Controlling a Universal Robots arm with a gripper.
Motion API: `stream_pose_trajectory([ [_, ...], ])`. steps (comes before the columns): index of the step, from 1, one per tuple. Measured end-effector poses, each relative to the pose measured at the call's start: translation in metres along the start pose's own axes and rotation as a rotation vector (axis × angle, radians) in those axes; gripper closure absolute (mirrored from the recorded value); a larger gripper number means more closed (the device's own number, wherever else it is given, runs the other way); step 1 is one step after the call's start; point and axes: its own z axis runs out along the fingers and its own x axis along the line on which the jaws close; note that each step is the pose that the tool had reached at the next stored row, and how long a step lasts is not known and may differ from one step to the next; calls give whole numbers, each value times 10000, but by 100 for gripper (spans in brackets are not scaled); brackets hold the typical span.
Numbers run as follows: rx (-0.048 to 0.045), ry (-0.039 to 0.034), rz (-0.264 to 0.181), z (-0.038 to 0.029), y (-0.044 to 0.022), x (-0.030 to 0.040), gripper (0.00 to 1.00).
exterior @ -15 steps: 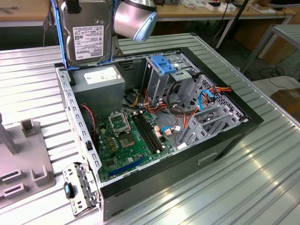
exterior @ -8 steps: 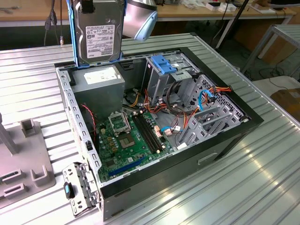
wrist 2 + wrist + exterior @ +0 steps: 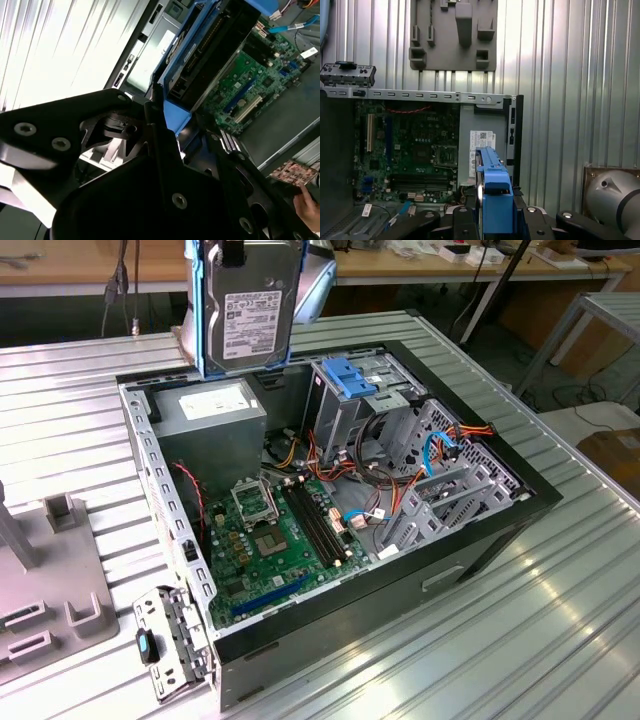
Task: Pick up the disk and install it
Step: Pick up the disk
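The disk (image 3: 250, 305), a grey hard drive with a white label and a light-blue bracket along its edges, hangs upright above the back corner of the open computer case (image 3: 480, 540). It is over the power-supply end. My gripper (image 3: 492, 222) is shut on the disk (image 3: 492, 190), with a black finger on each side of the blue bracket. In the second wrist view the disk (image 3: 210, 45) sits edge-on above the green motherboard (image 3: 250, 85). The drive cage (image 3: 360, 390) with its blue latch stands to the exterior view's right of the disk.
Inside the case lie the motherboard (image 3: 280, 530), a grey power-supply box (image 3: 210, 420) and loose cables (image 3: 400, 480). A grey fixture plate (image 3: 50, 580) rests on the ribbed metal table (image 3: 560, 640). A person's hand (image 3: 310, 205) shows beside the case.
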Motion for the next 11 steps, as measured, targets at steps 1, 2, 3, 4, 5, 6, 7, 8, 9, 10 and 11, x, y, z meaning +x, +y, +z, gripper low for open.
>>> stream_pose_trajectory([
  [1,0,0,0,0,-22,1,64],
  [2,0,0,0,0,-38,1,64],
  [3,0,0,0,0,-52,2,64],
  [4,0,0,0,0,-68,2,64],
  [5,0,0,0,0,-81,3,64],
  [6,-1,1,0,-1,-97,3,64],
  [7,0,0,0,0,-122,5,64],
  [8,0,0,0,0,-136,5,64],
  [9,0,0,0,0,-147,5,64],
  [10,0,0,0,-1,-154,5,64],
  [11,0,0,0,-1,-163,6,64],
])
